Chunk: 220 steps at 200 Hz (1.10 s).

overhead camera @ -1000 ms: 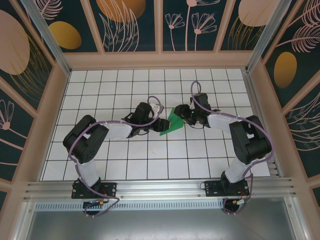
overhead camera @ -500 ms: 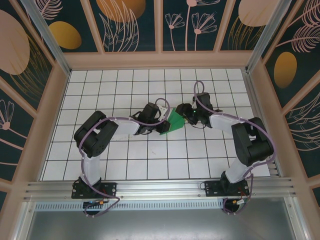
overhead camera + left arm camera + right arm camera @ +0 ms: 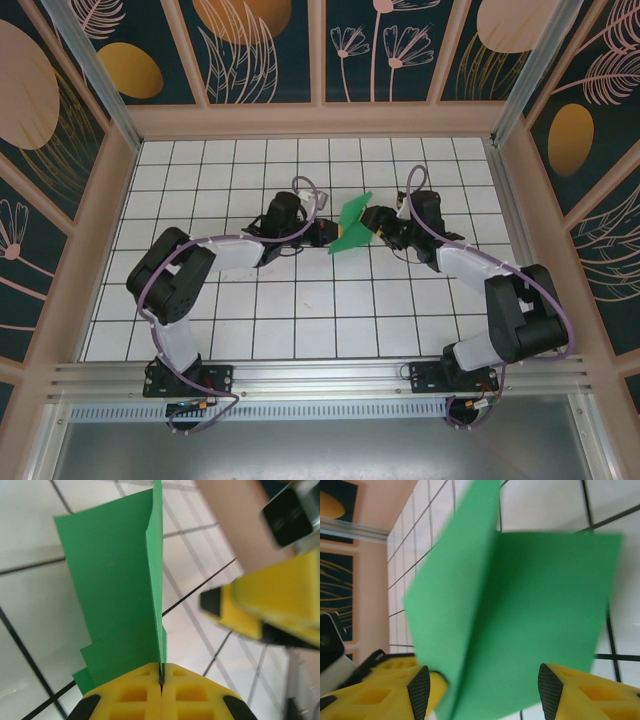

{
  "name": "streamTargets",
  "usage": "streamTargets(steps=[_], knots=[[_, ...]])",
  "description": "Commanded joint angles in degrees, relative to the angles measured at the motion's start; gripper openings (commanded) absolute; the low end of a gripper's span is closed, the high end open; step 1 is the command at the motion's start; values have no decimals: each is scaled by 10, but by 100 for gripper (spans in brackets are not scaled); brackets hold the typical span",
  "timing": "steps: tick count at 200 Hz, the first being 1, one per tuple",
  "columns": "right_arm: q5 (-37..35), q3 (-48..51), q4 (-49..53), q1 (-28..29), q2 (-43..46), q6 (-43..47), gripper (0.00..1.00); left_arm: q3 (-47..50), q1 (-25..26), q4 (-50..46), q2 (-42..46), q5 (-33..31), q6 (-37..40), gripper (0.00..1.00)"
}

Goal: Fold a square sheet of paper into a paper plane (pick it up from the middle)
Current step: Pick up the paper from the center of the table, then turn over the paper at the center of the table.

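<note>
Your left end effector (image 3: 161, 674) is clamped on the upright square sheet of paper (image 3: 120, 590); right end effector (image 3: 485, 687), parted, is near the paper.

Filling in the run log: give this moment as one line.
left gripper: shut on paper | right gripper: open, near paper | paper: creased, partly folded

The top external camera sits high above and behind the arm bases, tilted down over the whole gridded tabletop (image 3: 200, 310) and the patterned enclosure walls (image 3: 260, 50). The left wrist camera rides just behind the left gripper (image 3: 161, 672), very close, looking along its fingers at the green sheet of paper (image 3: 120, 580). The right wrist camera sits likewise behind the right gripper (image 3: 485, 687), facing the opposite way. All three views share the paper and the tiles beneath it.
</note>
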<state>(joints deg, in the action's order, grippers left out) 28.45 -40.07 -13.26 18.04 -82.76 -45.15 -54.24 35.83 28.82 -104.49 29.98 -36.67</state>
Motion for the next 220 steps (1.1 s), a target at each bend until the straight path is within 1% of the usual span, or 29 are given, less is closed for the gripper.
streamTargets(steps=[1, 17, 34, 58, 75, 89, 143, 171, 197, 206, 220], knots=[[47, -8, -54, 0, 19, -5, 61, 21, -11, 102, 28, 53, -102, 0], [59, -17, -63, 0, 17, -9, 61, 29, -13, 133, 36, 69, -138, 0], [72, -31, -66, 1, 9, -12, 61, 30, -14, 147, 44, 78, -159, 0], [86, -37, -87, 1, 9, -13, 61, 27, -14, 133, 50, 80, -156, 0], [83, -39, -88, 0, 15, -8, 61, 26, -14, 116, 52, 72, -150, 0], [85, -45, -82, 0, 11, -4, 60, 27, -14, 120, 52, 79, -149, 0], [115, -73, -84, 8, -28, 5, 51, 22, -14, 117, 50, 109, -143, 0], [126, -83, -88, 11, -44, 4, 42, 20, -14, 111, 56, 110, -142, 0], [136, -84, -95, 13, -47, 4, 27, 20, -15, 110, 59, 105, -151, 0], [135, -82, -99, 13, -43, 4, 20, 23, -18, 111, 59, 101, -158, 5], [131, -78, -110, 13, -35, 4, 14, 35, -25, 119, 81, 91, -175, 17]])
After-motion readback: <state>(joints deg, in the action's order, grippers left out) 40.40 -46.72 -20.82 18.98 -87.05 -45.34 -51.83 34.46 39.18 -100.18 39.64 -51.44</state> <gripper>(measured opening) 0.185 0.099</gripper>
